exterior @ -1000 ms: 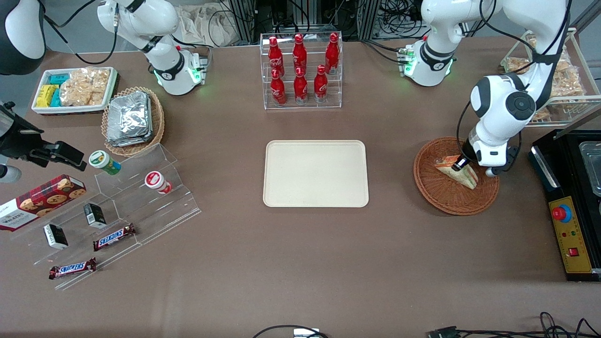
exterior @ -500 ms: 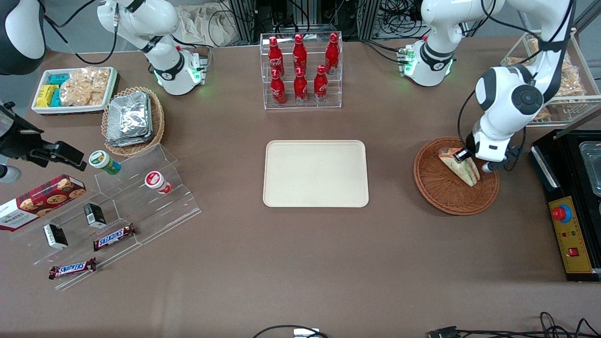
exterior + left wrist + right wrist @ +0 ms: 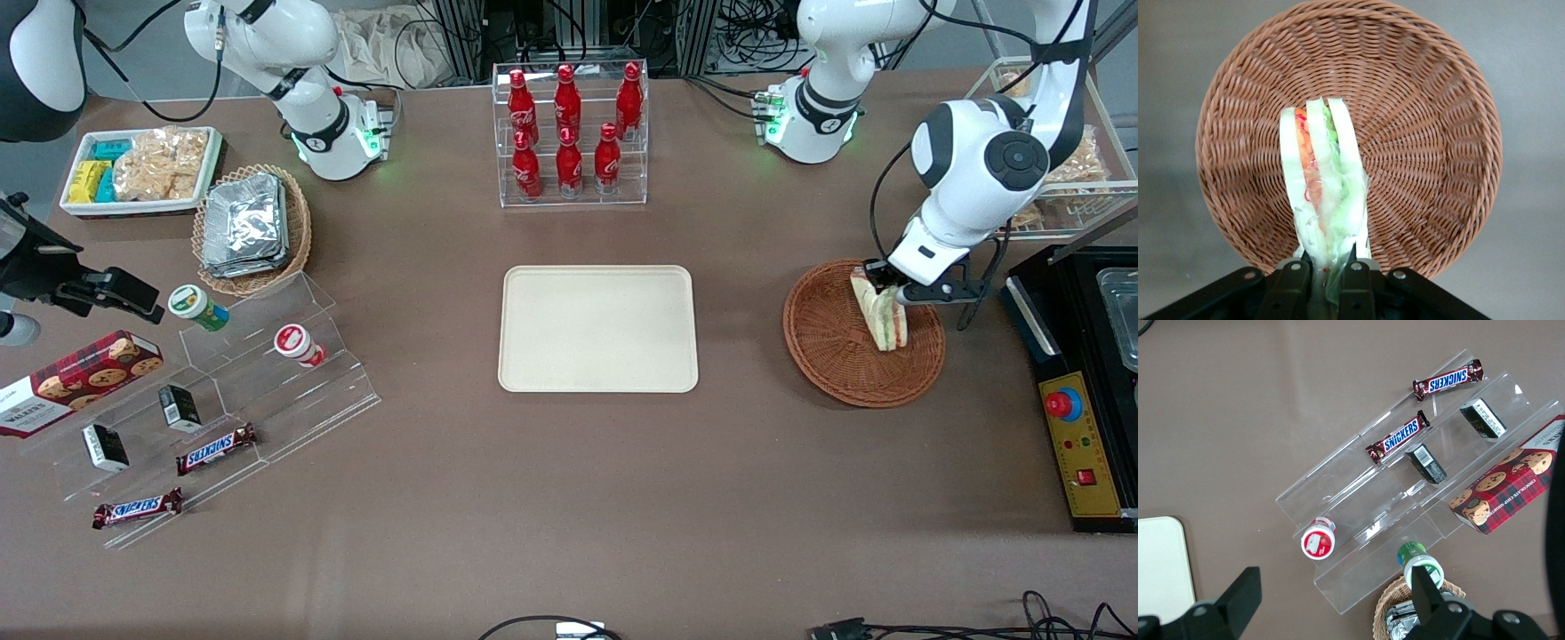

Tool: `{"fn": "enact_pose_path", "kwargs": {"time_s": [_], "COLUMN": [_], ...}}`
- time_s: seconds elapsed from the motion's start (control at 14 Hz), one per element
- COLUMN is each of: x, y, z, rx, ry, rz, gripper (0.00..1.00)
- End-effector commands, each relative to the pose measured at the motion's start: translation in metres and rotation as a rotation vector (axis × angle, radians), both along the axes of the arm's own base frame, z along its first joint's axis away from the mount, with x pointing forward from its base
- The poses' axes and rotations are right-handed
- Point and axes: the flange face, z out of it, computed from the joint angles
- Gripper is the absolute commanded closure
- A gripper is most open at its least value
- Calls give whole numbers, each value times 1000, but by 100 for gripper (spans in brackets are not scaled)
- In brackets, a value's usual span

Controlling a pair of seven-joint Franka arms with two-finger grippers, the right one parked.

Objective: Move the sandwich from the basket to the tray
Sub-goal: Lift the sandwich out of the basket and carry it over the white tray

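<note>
My left gripper (image 3: 878, 283) (image 3: 1329, 261) is shut on one end of the sandwich (image 3: 880, 318) (image 3: 1323, 183), a wrapped wedge with pale bread and green, orange and red filling. The sandwich hangs from the fingers (image 3: 1293, 280) above the round reddish-brown wicker basket (image 3: 827, 356) (image 3: 1425, 133), lifted off its floor. The cream-beige tray (image 3: 597, 328) lies flat in the middle of the table, beside the basket toward the parked arm's end, with nothing on it.
A clear rack of red bottles (image 3: 569, 133) stands farther from the front camera than the tray. A black control box with a red button (image 3: 1071, 418) sits beside the basket at the working arm's end. A wire rack of snack packets (image 3: 1067, 151) stands near it.
The gripper has risen from low in the basket, taking the sandwich with it. The sandwich went from lying flat to hanging upright from the fingers.
</note>
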Motion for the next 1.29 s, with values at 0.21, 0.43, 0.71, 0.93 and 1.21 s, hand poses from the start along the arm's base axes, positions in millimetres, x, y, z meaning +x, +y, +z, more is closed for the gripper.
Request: {"fn": "enact_pose_path", "kwargs": {"time_s": [0.21,0.43,0.71,0.93,1.21], "x": [15,18,8,0,-9], "y": [-45,-94,-171,-221,-298], "z": [36,51,60,63,63], "rx": [19,28,0,-38,-88], "ry": [-45,-32,-55,-60,-54], "rz": [-187,-162,-155,-135,-121], "gripper": [90,89,88,87,87]}}
